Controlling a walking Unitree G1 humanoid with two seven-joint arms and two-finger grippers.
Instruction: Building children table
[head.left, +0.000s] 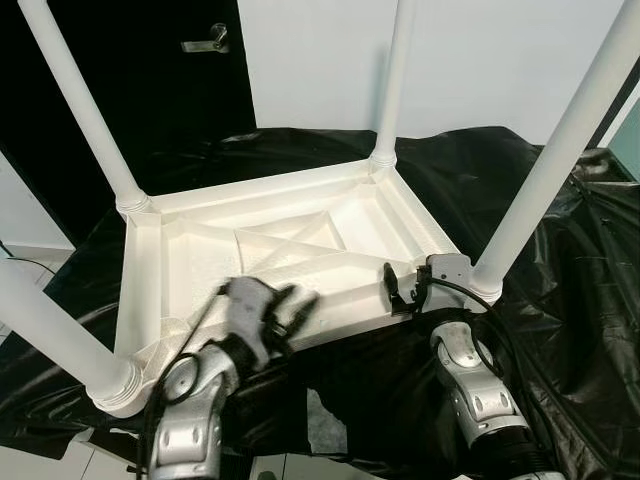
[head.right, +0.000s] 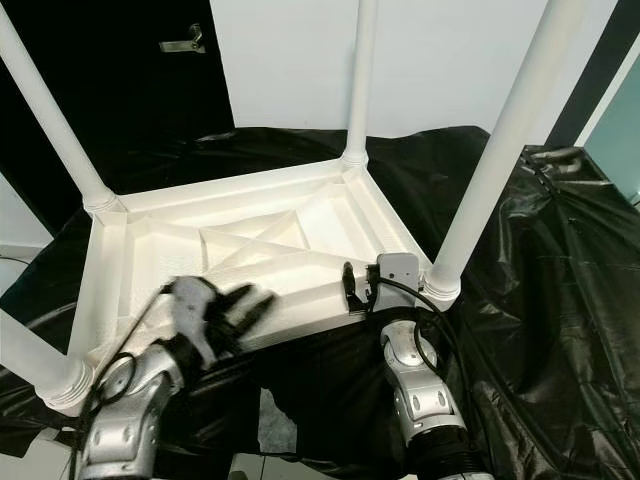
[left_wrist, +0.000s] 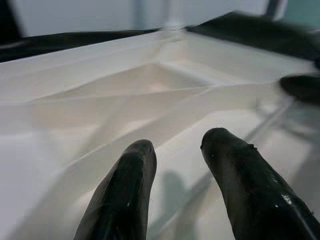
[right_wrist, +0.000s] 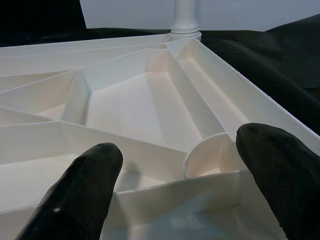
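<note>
Left gripper (head.left: 285, 308): lower left of the head view, blurred, over the near rim of the table; I see its fingers (left_wrist: 125, 195) slightly parted, holding nothing.
Right gripper (head.left: 400, 287): lower centre-right, at the near edge by the near-right leg; I see its fingers (right_wrist: 80, 195) spread wide above the ribbed underside, empty. I cannot tell if they touch the rim.
Table (head.left: 300, 245): white plastic, upside down in the middle of the frame, ribs facing up.
Legs (head.left: 545, 165): four white ones stand upright, one at each corner.
Black sheet (head.left: 560, 290): glossy, crumpled, under the table.
Door handle (head.left: 207, 42): metal, upper left, on a dark door.
</note>
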